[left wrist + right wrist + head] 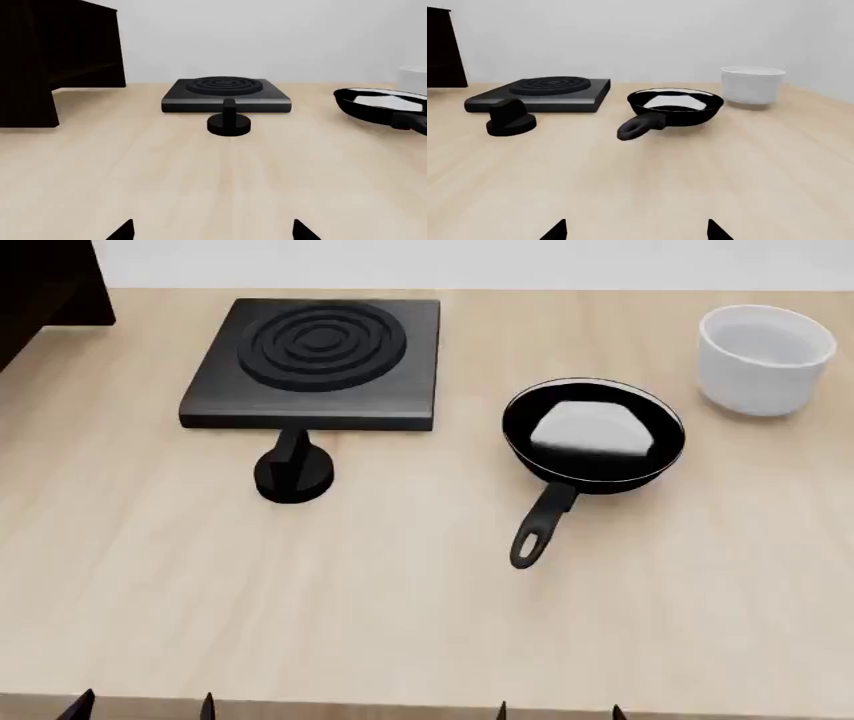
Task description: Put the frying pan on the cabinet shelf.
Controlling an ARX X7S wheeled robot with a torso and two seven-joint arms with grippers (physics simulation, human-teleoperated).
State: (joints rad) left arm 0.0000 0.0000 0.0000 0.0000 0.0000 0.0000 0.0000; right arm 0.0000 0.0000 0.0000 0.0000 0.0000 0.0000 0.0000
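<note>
The frying pan (593,431) is small, round and black with a glossy inside and a thin silvery rim. It sits on the wooden table right of centre, its short looped handle (538,527) pointing toward me. It also shows in the right wrist view (675,106) and at the edge of the left wrist view (383,105). The dark cabinet (57,57) stands at the far left (47,285). My left gripper (143,706) and right gripper (558,711) are open and empty at the table's near edge; only their fingertips show. Both are well short of the pan.
A black square burner slab with concentric rings (316,362) lies at the back left, with a black knob (292,472) in front of it. A white cylindrical bowl (761,358) stands at the back right, beyond the pan. A pale wall runs behind the table.
</note>
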